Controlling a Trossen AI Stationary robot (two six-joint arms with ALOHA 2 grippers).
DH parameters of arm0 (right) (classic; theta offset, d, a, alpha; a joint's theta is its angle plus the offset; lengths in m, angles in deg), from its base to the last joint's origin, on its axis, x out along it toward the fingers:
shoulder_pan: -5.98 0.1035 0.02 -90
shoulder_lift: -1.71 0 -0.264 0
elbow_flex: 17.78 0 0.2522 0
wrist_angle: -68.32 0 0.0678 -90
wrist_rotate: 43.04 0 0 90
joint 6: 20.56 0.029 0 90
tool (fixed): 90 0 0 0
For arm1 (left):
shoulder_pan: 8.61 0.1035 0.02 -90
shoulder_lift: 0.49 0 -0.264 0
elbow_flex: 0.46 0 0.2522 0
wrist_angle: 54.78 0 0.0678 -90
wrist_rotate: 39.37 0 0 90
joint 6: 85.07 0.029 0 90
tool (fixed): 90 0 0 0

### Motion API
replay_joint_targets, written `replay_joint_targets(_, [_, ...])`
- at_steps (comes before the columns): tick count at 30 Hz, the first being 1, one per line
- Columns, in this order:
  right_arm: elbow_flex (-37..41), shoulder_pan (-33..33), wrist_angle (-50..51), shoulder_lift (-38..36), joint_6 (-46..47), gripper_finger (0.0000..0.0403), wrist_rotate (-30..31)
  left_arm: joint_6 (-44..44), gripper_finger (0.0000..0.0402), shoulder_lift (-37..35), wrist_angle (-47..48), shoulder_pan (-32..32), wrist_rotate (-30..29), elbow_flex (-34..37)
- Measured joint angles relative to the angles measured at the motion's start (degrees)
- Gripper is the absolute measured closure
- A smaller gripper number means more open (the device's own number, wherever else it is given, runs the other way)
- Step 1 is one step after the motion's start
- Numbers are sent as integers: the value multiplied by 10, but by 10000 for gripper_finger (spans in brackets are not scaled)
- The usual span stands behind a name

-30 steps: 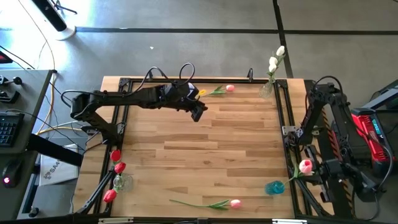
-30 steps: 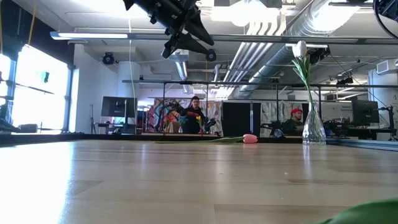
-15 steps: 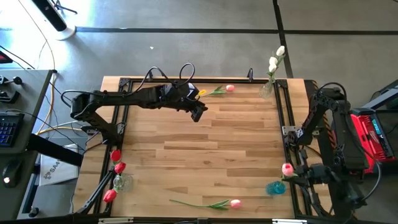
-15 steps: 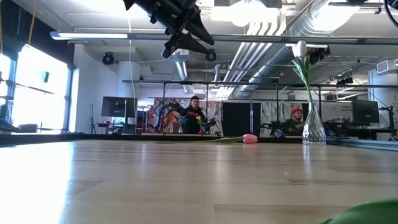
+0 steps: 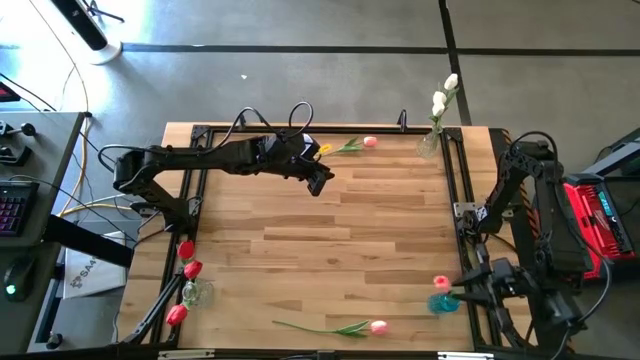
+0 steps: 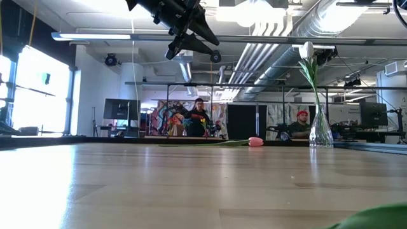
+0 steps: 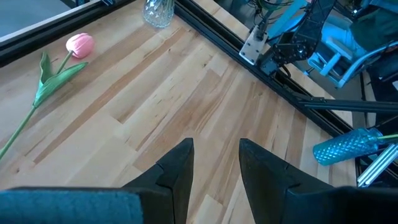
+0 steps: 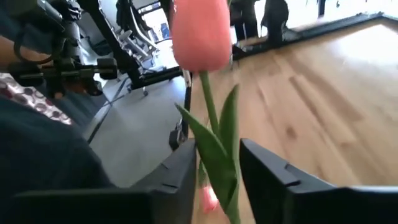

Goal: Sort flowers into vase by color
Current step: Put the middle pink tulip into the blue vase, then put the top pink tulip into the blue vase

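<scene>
Pink tulip point(image 5: 441, 284): lower right of the high view, head just above the blue vase point(image 5: 442, 301), stem running toward the right gripper point(image 5: 470, 292). In the right wrist view the stem and leaf stand between that gripper's two dark fingers point(image 8: 273, 180), which are parted with a gap on either side; whether they still pinch the stem lower down cannot be told.

Step in hand, by judgement: placing this pink flower into the blue vase. Next move calls for a release with the stem inside the vase mouth, then a straight lift clear so the head is not dragged out.

Other flowers:
- one pink tulip lying flat point(image 5: 345, 327), bottom centre;
- one pink tulip lying flat point(image 5: 357, 145), top centre;
- red tulips in a clear vase point(image 5: 189, 270), lower left;
- white tulips in a clear vase point(image 5: 440, 100), upper right.

Left gripper point(image 5: 322, 181): upper centre, held above the table, jaws narrowly parted and empty, waiting near the top pink tulip.

Surface: pale wood-plank table point(image 5: 330, 250) in a black frame.

Room: grey floor, a desk with keyboard at far left; open workshop with ceiling ducts and seated people in the low view.
</scene>
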Motion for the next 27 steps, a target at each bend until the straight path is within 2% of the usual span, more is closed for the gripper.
replay_joint_targets(5, [0,1,-33,-15,9,251,-27,0,284,0,0,0,0,0])
replay_joint_targets(9, [-1,1,-91,-47,-3,245,-23,0,284,0,0,0,0,0])
replay_joint_targets(15, [-1,1,-216,-95,-107,247,-16,11,284,0,-1,-1,3,0])
replay_joint_targets(19, [-1,1,-306,-120,-211,247,31,59,284,0,-2,-7,26,0])
replay_joint_targets(27, [-2,-14,-421,-157,-364,247,193,138,284,0,-1,-24,39,0])
